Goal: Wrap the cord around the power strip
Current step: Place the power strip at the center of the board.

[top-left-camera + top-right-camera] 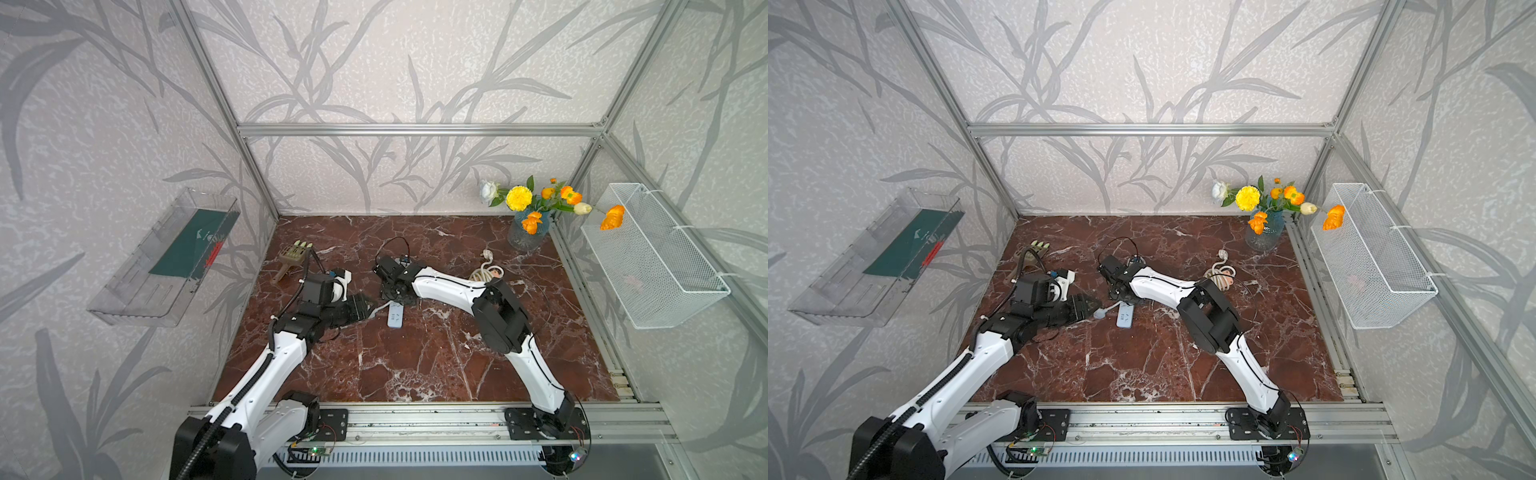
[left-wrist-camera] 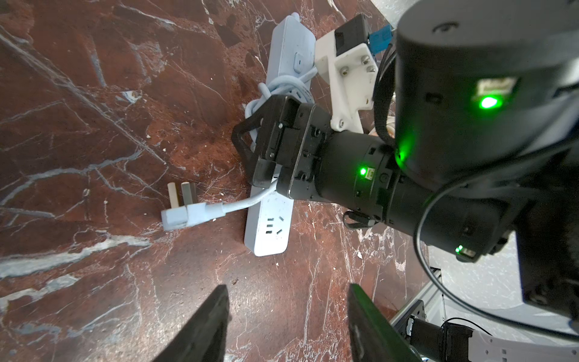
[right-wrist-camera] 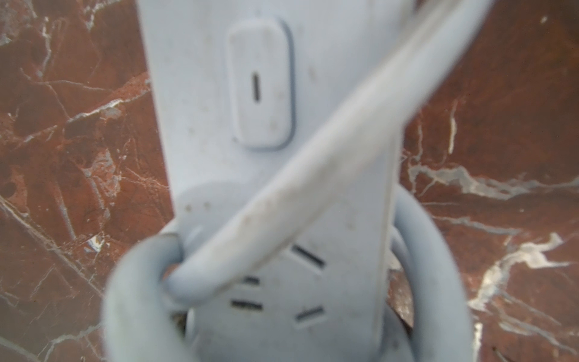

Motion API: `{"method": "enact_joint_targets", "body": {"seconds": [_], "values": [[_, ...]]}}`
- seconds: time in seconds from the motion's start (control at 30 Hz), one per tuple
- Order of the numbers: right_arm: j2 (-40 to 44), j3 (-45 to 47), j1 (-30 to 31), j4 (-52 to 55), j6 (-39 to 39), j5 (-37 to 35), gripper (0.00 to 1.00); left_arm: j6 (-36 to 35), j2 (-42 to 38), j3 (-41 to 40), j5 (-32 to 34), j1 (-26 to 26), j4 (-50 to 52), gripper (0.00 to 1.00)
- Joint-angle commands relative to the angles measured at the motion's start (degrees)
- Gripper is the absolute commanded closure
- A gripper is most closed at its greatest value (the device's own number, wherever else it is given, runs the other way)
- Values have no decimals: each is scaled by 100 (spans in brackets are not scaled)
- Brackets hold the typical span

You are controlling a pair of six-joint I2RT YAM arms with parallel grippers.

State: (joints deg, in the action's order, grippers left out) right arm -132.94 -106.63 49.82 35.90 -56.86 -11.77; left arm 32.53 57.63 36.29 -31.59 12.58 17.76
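One pale blue power strip [image 1: 395,316] lies mid-frame in both top views on the red marble tabletop [image 1: 415,365]. Its cord [image 2: 282,89] is looped around its middle, and one plug [image 2: 185,213] lies beside it. Its single switch [image 3: 261,84] bears one dash mark. The right gripper [image 2: 247,156] sits over the strip, and I cannot tell how its jaws stand. The left gripper [image 2: 288,326] stands open and empty near the plug.
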Motion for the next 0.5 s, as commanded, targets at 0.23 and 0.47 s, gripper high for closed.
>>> {"method": "enact_joint_targets", "body": {"seconds": [0.23, 0.47], "values": [[228, -409, -43, 412, 489, -263, 3, -123, -32, 62, 2, -27, -81, 41], [746, -471, 13, 620, 1196, -886, 1, -336, -72, 231, 27, -67, 1, 41]]}}
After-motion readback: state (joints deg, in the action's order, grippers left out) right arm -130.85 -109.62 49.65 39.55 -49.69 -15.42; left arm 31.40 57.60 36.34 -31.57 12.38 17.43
